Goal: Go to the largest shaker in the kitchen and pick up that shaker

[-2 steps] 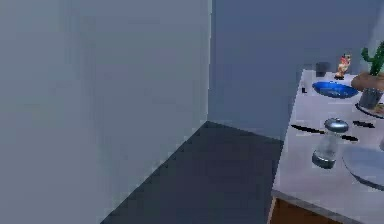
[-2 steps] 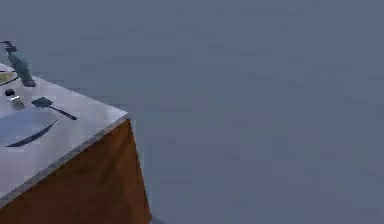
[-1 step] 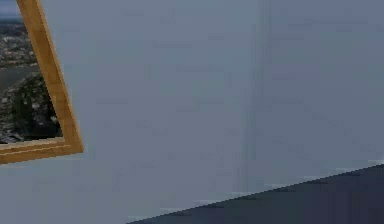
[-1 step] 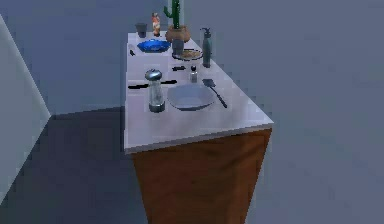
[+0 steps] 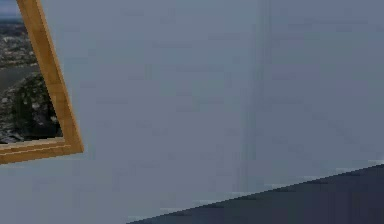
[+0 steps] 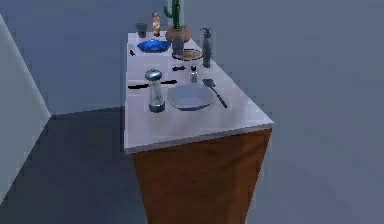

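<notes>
A tall shaker with a rounded grey top stands on the white-topped counter, near its left edge and just left of a grey plate. A much smaller shaker stands farther back, beyond the plate. A tall dark bottle rises near the counter's far right side.
The counter has wooden sides. A blue bowl, a potted cactus, a small figure and a spatula also sit on it. Dark floor surrounds it. In the forward view a framed picture hangs on a pale wall.
</notes>
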Robot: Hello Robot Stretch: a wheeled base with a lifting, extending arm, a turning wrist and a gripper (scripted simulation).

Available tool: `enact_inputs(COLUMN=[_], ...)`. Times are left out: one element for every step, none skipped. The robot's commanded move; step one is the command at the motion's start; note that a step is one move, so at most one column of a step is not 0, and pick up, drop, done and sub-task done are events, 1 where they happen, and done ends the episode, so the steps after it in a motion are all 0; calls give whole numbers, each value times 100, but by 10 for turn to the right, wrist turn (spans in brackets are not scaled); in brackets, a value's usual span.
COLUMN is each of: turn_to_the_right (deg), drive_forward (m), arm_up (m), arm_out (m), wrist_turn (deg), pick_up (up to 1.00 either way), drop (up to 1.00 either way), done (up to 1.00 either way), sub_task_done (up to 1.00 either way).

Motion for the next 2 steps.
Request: enact_inputs(turn_to_the_right=[0,0], drive_forward=[0,0], arm_up=[38,0], arm_out=[0,50], wrist_turn=[0,0], pick_up=[0,0], drop=[0,0], done=[0,0], sub_task_done=[0,0])
